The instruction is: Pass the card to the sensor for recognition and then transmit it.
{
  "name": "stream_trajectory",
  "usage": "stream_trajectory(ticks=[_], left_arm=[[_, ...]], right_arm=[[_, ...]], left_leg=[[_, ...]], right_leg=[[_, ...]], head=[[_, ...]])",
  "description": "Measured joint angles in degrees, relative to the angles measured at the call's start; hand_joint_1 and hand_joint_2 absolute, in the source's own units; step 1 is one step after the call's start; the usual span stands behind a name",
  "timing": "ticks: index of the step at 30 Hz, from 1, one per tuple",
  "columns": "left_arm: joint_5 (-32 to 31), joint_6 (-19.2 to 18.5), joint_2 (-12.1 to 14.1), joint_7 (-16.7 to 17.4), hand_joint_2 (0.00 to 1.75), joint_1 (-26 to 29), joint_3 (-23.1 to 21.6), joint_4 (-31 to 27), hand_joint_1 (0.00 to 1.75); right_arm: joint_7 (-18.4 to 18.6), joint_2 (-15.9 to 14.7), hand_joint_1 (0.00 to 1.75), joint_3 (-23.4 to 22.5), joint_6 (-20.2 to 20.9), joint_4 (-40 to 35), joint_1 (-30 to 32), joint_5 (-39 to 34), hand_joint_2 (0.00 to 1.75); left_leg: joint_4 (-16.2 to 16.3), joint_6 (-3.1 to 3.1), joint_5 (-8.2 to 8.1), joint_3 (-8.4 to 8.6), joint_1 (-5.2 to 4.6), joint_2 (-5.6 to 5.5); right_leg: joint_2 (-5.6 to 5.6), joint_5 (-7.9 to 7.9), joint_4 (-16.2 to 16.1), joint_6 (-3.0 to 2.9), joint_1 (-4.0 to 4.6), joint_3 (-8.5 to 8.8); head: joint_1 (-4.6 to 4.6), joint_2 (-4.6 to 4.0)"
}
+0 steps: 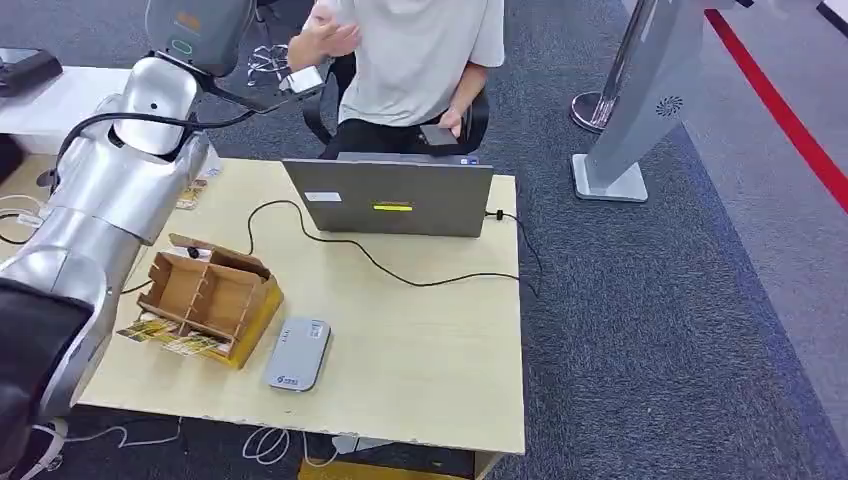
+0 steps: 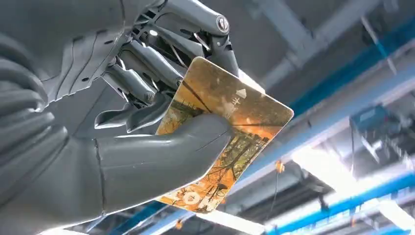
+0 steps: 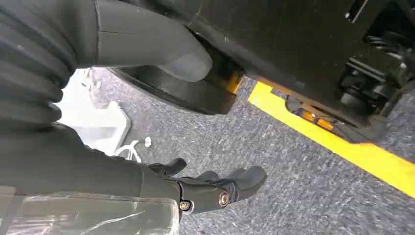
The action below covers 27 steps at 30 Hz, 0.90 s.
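The left hand grips the card, thumb pressed across its printed face and dark fingers behind it. The left wrist view shows the card's orange and brown artwork against ceiling beams and lights. In the head view the left arm is raised over the table's far left corner, pointing toward a seated person; the hand's grasp cannot be read there.

On the table lie a grey sensor (flat, near the front edge), a cardboard card holder just beside it, and a laptop with a black cable.

The right hand hangs above grey carpet, fingers loosely extended, holding nothing.
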Motion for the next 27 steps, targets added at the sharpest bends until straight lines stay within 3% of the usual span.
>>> stream_trajectory(ticks=[9, 10, 15, 22, 27], left_arm=[[0.2, 0.3, -1.3, 0.2, 1.75, -1.6, 0.0, 7.7, 1.75], [0.2, 0.2, -1.3, 0.2, 1.75, -1.7, 0.0, 8.0, 0.00], [0.2, -1.8, -1.6, -1.0, 1.75, -2.6, 0.0, 9.9, 0.00], [0.3, -1.5, -3.1, -0.2, 1.75, -2.5, 0.0, 10.5, 0.00], [3.7, -2.2, -3.6, -2.5, 1.75, 1.7, 0.0, 4.5, 0.00]], right_arm=[[0.0, 0.3, 0.00, 0.2, 0.0, 0.0, 0.0, -0.1, 1.75], [0.0, 0.3, 0.00, 0.2, -0.1, 0.0, 0.0, -0.1, 1.75], [0.0, 0.3, 0.00, 0.4, -0.1, 0.0, 0.0, -0.4, 1.75], [-0.4, 0.3, 0.00, 0.6, -0.6, 0.0, 0.1, -1.0, 1.75], [-1.0, 0.3, 0.00, 0.5, -1.7, 0.0, 0.6, -2.8, 1.75]], left_leg=[[0.0, 0.00, 0.00, -0.05, -0.01, 0.00], [0.0, 0.00, 0.00, -0.05, -0.01, 0.00], [0.0, 0.00, 0.00, -0.05, 0.00, -0.01], [0.0, 0.00, 0.00, -0.08, -0.02, -0.03], [0.0, 0.01, 0.00, -0.08, -0.08, -0.06]], right_leg=[[0.00, 0.00, 0.0, 0.00, -0.01, -0.05], [0.00, 0.00, 0.0, 0.00, -0.01, -0.05], [-0.01, 0.00, 0.0, 0.00, -0.01, -0.05], [-0.03, 0.00, 0.0, 0.00, -0.02, -0.06], [-0.05, 0.00, 0.0, 0.01, -0.06, -0.06]], head=[[-0.02, 0.00], [-0.04, 0.00], [-0.02, 0.00], [-0.02, 0.00], [-0.04, 0.00]])
